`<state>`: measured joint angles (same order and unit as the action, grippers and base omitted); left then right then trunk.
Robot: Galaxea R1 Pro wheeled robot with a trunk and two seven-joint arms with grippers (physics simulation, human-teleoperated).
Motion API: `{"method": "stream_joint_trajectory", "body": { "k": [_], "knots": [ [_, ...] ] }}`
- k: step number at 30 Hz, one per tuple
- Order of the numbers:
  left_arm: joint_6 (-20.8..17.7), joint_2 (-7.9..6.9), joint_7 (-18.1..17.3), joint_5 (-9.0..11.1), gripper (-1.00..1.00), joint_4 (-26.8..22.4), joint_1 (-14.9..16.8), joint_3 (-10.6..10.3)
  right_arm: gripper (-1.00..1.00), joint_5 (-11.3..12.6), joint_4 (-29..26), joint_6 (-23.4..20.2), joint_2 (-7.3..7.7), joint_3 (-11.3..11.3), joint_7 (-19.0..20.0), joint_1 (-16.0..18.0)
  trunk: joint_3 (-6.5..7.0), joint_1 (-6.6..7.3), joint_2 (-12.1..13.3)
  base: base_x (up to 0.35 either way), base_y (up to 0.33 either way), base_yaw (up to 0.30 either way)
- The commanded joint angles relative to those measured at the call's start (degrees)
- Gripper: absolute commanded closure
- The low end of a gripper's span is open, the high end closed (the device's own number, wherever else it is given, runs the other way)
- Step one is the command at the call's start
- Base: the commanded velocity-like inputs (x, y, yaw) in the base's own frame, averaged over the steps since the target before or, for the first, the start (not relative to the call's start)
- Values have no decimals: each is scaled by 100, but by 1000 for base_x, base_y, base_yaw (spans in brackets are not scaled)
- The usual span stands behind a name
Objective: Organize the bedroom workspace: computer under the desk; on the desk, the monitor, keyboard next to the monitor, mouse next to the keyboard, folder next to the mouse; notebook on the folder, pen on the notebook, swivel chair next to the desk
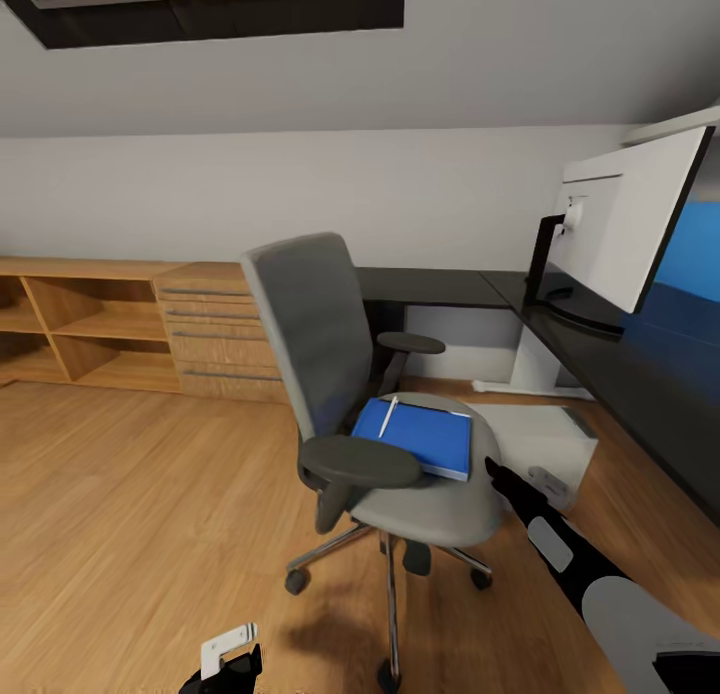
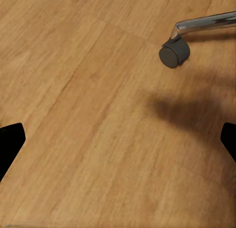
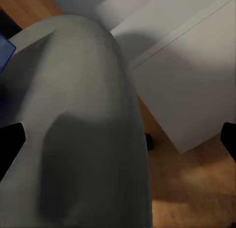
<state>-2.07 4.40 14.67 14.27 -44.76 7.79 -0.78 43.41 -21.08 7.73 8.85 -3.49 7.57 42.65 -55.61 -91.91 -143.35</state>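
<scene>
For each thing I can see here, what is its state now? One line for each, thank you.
swivel chair: upright on the floor, away from the desk.
folder: flat on the chair seat.
pen: lying on the folder.
monitor: upright on the desk.
computer: on the floor by the desk.
left end effector: open, above the floor.
right end effector: open, at the seat edge.

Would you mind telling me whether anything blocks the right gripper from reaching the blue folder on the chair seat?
Nothing visible does. The right gripper sits at the seat's front edge, and the blue folder lies just beyond it on the swivel chair. A pen rests on the folder, so it may shift when the folder is lifted.
</scene>
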Motion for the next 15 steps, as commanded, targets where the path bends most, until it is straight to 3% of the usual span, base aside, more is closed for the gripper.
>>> {"method": "stream_joint_trajectory", "body": {
  "k": [1,15],
  "knots": [
    [-21,0,27,32,-100,-7,3,-10,-100,71,306,27,2,-108,34,-2,-6,0,-1,0,0,252],
    [-21,0,27,32,-100,-7,3,-10,-100,71,306,27,2,-108,34,-2,-6,0,-1,0,0,252]
  ]
}}
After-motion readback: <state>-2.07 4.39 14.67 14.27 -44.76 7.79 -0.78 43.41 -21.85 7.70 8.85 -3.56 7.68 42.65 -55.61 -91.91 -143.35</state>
